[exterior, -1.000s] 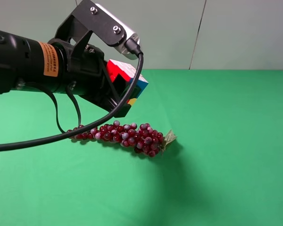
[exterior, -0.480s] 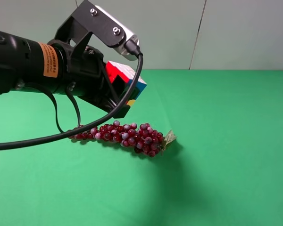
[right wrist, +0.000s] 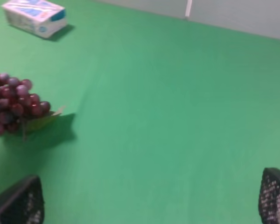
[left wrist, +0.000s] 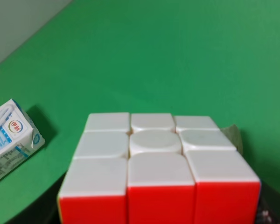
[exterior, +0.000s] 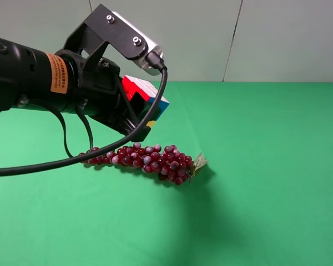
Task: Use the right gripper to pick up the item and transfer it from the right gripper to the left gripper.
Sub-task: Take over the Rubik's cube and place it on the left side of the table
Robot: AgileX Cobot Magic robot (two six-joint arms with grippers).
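Slightly lower now, our left tool [exterior: 136, 111] pinches the cube [exterior: 151, 93] toward the far edge of the worktop [exterior: 266, 166]. Our right tool [right wrist: 145, 201] is spread and empty. Handover looks done, so we just hold.

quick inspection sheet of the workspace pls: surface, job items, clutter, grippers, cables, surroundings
Surface: green cloth, no spills or tears seen.
Job's things: puzzle cube held off the cloth above the grapes, white and red faces showing in the left wrist view.
Clutter: red grape bunch lying on the cloth; white-blue carton lying farther back.
Grippers: left gripper shut on the cube; right gripper open, nothing between its fingers.
Cables: black cable loops from the left wrist camera under the arm; contact with the grapes cannot be told.
Surroundings: grey wall panels behind; nothing else seen.
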